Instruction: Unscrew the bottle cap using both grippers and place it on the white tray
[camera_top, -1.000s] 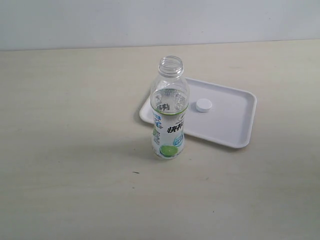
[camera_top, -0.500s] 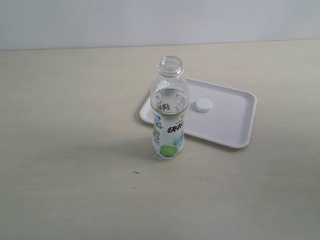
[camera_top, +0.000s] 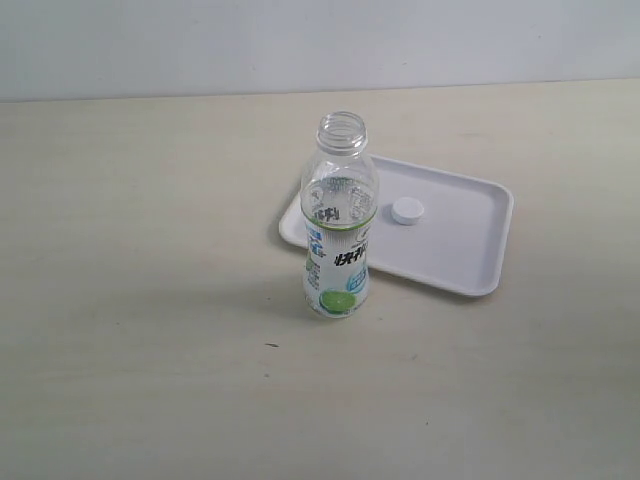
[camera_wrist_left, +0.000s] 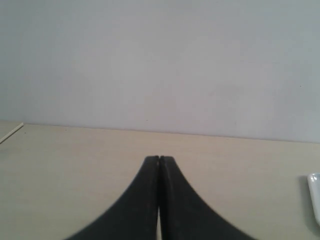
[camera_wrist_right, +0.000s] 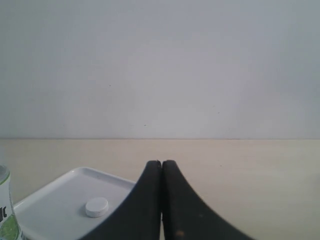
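Note:
The clear bottle (camera_top: 339, 220) with its white-and-green label stands upright mid-table, its neck open and uncapped. The small white bottle cap (camera_top: 407, 210) lies flat on the white tray (camera_top: 460, 250), which sits just behind and right of the bottle. Neither arm shows in the exterior view. In the left wrist view my left gripper (camera_wrist_left: 159, 159) is shut with nothing between its black fingers, and the tray's edge (camera_wrist_left: 315, 200) shows off to one side. My right gripper (camera_wrist_right: 161, 163) is shut and empty too, with the cap (camera_wrist_right: 96, 206), the tray (camera_wrist_right: 55, 205) and a sliver of the bottle (camera_wrist_right: 6, 215) beside it.
A pale wooden tabletop (camera_top: 140, 300) runs back to a plain light wall (camera_top: 300, 40). A tiny dark speck (camera_top: 270, 346) lies on the table in front of the bottle.

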